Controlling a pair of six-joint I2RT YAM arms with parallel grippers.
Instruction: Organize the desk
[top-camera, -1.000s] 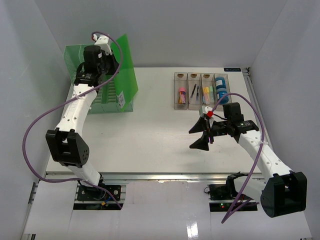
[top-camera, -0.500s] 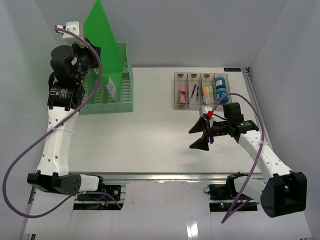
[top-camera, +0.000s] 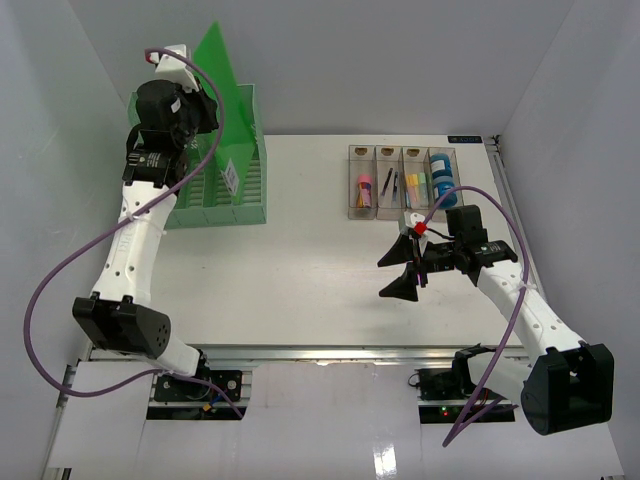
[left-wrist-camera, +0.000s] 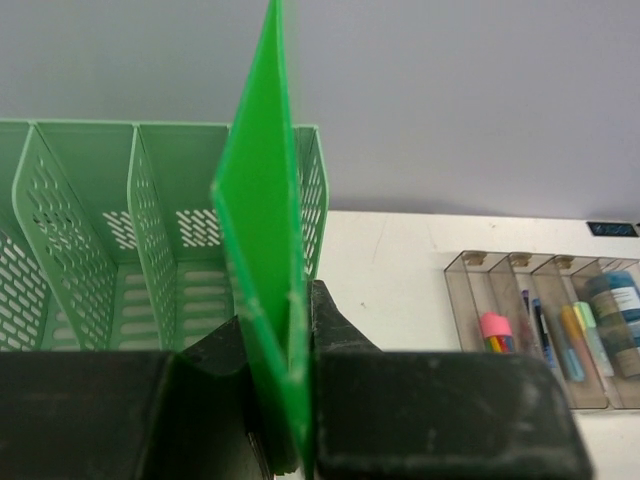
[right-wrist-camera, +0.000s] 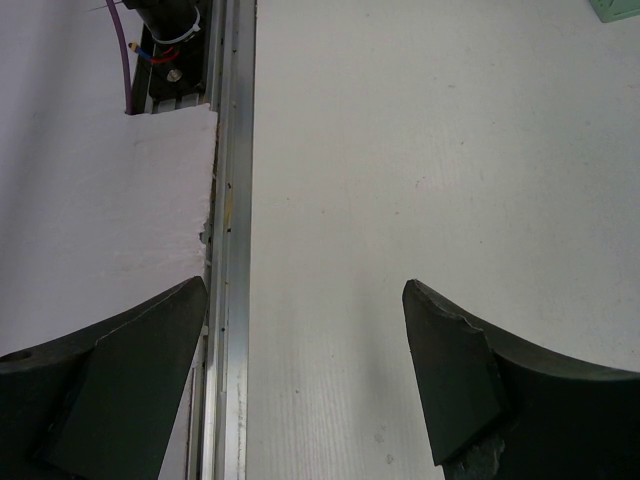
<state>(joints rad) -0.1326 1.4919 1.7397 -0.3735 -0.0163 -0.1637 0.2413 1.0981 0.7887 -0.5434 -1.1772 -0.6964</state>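
Note:
My left gripper (top-camera: 192, 112) is shut on a thin green folder (top-camera: 224, 90), held on edge and raised at the back left of the white desk (top-camera: 300, 270). The folder's lower end with a white label reaches down by the right-hand slots of the green file rack (top-camera: 205, 195). In the left wrist view the folder (left-wrist-camera: 262, 240) stands edge-on between my fingers (left-wrist-camera: 345, 330), in front of the rack (left-wrist-camera: 110, 230). Over the right middle of the desk my right gripper (top-camera: 391, 276) hangs open, and in its wrist view the gripper (right-wrist-camera: 305, 310) holds nothing.
A clear four-compartment tray (top-camera: 402, 152) with pens, markers and tape rolls sits at the back right, also seen in the left wrist view as the tray (left-wrist-camera: 470, 290). The metal rail (right-wrist-camera: 230, 200) runs along the desk's front edge. Pale grey walls enclose the desk.
The left arm lifted the green folder up and to the left from beside the rack, then brought it back right and lower, over the rack. The right arm has not moved.

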